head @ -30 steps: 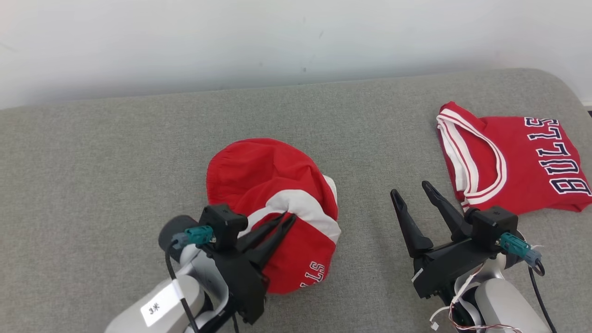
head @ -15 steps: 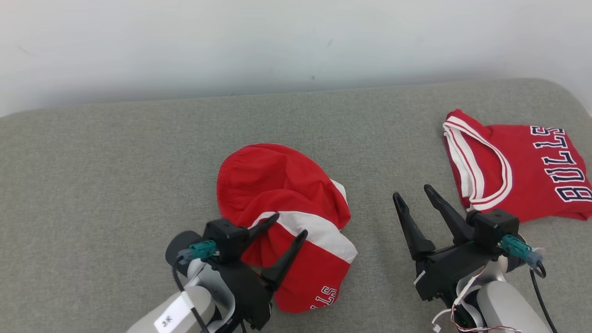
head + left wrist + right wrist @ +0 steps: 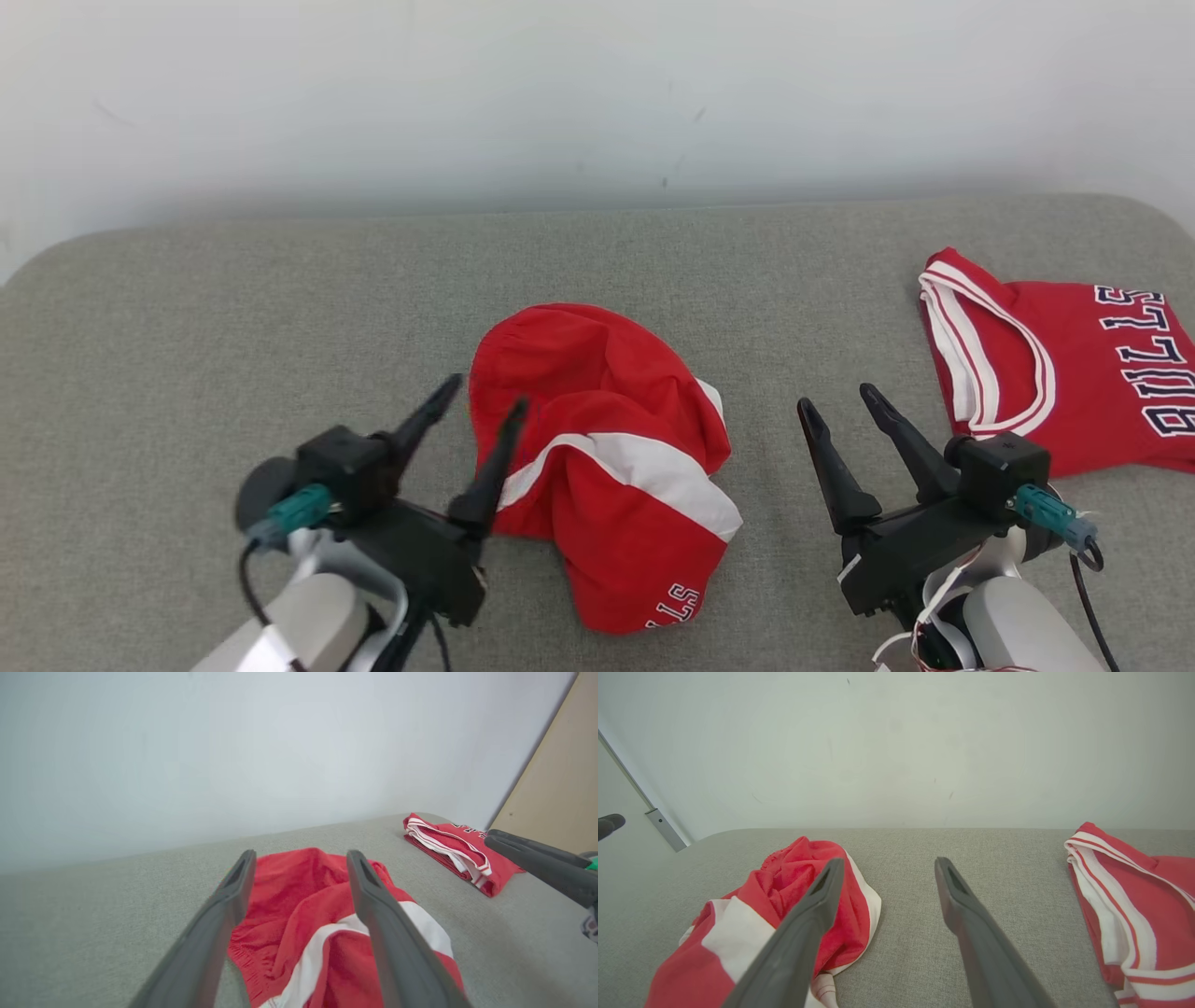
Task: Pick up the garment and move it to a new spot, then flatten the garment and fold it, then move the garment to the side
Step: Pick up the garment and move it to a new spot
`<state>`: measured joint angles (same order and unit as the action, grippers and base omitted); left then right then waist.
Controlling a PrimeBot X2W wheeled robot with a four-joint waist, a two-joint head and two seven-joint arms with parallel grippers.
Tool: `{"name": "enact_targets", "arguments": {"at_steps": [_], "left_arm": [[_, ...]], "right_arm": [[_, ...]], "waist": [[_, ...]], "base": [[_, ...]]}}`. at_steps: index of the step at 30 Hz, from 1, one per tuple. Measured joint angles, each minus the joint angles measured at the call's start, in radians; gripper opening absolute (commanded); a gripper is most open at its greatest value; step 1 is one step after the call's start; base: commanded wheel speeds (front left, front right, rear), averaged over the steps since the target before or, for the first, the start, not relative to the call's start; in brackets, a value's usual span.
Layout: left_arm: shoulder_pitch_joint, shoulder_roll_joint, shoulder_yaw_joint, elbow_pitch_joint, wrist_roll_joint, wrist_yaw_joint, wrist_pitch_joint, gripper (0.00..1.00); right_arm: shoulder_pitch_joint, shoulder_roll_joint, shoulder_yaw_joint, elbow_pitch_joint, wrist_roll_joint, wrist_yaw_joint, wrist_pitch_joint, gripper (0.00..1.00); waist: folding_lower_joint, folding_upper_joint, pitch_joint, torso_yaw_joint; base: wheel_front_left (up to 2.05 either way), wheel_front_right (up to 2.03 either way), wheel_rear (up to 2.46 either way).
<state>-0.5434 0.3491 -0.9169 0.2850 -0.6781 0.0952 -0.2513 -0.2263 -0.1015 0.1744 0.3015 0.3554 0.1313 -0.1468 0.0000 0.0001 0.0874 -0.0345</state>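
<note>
The garment [image 3: 597, 448] is a crumpled red piece with a white band and dark lettering, lying in a heap on the grey cushion [image 3: 233, 327]. My left gripper [image 3: 487, 392] stands open at the heap's left edge, its right finger over the red cloth and nothing held between the fingers. In the left wrist view the garment [image 3: 308, 905] lies under and beyond the spread fingers of the left gripper [image 3: 301, 854]. My right gripper [image 3: 835, 396] is open over bare cushion, right of the heap. The right wrist view has the garment [image 3: 803, 877] at lower left, behind the right gripper [image 3: 888, 860].
A folded red jersey [image 3: 1074, 373] with white trim and dark letters lies at the cushion's right end, also in the left wrist view [image 3: 458, 851] and the right wrist view [image 3: 1134, 905]. A pale wall [image 3: 597, 93] backs the cushion. Bare cushion stretches to the left.
My left gripper, shut on the garment a second ago, has opened, let go and drawn back to the left. The garment has settled into a heap. The head camera has also shifted.
</note>
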Motion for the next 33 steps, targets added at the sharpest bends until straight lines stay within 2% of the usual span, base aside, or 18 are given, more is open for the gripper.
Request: {"name": "enact_targets", "arguments": {"at_steps": [5,12,18,25,31,33], "left_arm": [[0.060,0.045,0.080,-0.043,0.001,0.055,-0.006,1.00],[0.165,0.070,0.223,-0.136,0.044,0.118,-0.009,1.00],[0.287,0.073,0.340,-0.202,0.104,0.144,-0.009,1.00],[0.417,0.075,0.488,-0.214,0.165,0.184,-0.009,1.00],[0.499,0.085,0.551,-0.200,0.182,0.195,-0.009,1.00],[0.511,0.092,0.542,-0.176,0.186,0.194,-0.004,1.00]], "right_arm": [[0.010,-0.001,-0.010,0.006,0.004,0.000,-0.003,1.00],[0.023,-0.002,-0.026,0.010,0.004,0.000,-0.003,1.00],[0.032,0.004,-0.025,0.020,0.014,0.000,-0.009,1.00],[0.033,0.006,-0.029,0.042,0.024,0.000,-0.020,1.00],[0.034,0.005,-0.034,0.049,0.025,0.000,-0.021,1.00],[0.036,0.004,-0.038,0.052,0.025,0.000,-0.017,1.00]], "waist": [[0.0000,0.0000,-0.013,0.008],[0.0000,0.0000,-0.032,0.029],[-0.0001,-0.0001,-0.057,0.038],[-0.0001,0.0000,-0.079,0.042],[-0.0001,-0.0001,-0.088,0.045],[-0.0001,-0.0001,-0.090,0.048]], "base": [[0.00,0.00,0.00],[0.00,0.00,0.00],[0.00,0.00,0.00],[0.00,0.00,0.00],[0.00,0.00,0.00],[0.00,0.00,0.00]]}}
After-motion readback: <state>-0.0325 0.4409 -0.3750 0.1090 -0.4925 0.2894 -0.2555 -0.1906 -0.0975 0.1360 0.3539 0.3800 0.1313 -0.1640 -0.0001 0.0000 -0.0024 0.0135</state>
